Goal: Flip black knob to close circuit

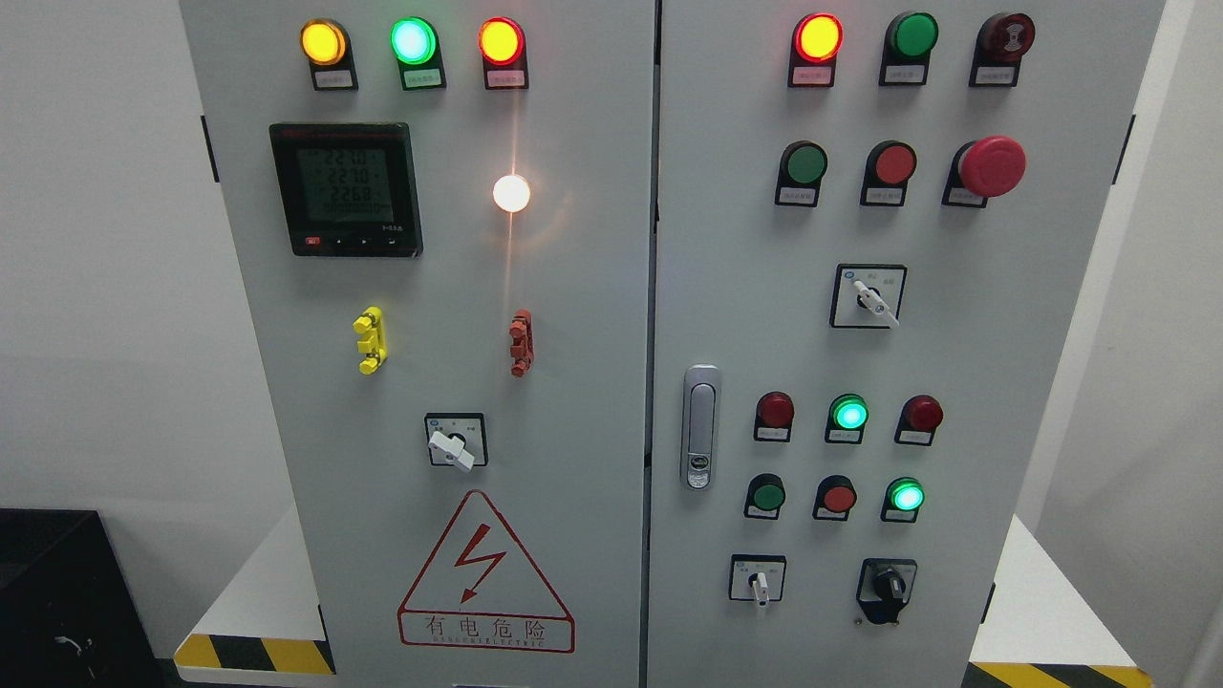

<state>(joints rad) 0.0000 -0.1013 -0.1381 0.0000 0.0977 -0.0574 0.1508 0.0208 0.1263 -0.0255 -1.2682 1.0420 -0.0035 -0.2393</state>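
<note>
Neither of my hands shows in the head view, so I cannot tell whether their fingers are apart or together. In front of me stands a grey cabinet (592, 382) with two doors. The black knob (889, 585) sits low on the right door, near its bottom right corner, on a dark plate, with its grip pointing roughly upward. Left of it, at the same height, is a white switch (758, 581) on a white plate, its lever pointing down. Above these are two rows of three small buttons; in the upper row the middle one glows as a green lamp (848, 414), and in the lower row the rightmost one is lit green. Higher on the right door a white selector (869, 297) points down and to the right, and above it a red mushroom button (992, 166) sticks out. A silver handle (700, 426) sits upright at the left edge of the right door. On the left door I see a meter (346, 188) with a lit display, a bright white lamp (511, 193) to its right, a yellow clip (370, 340), a red clip (521, 342), a white rotary switch (455, 444) below them, and a red-edged warning triangle (485, 576) at the bottom.
</note>
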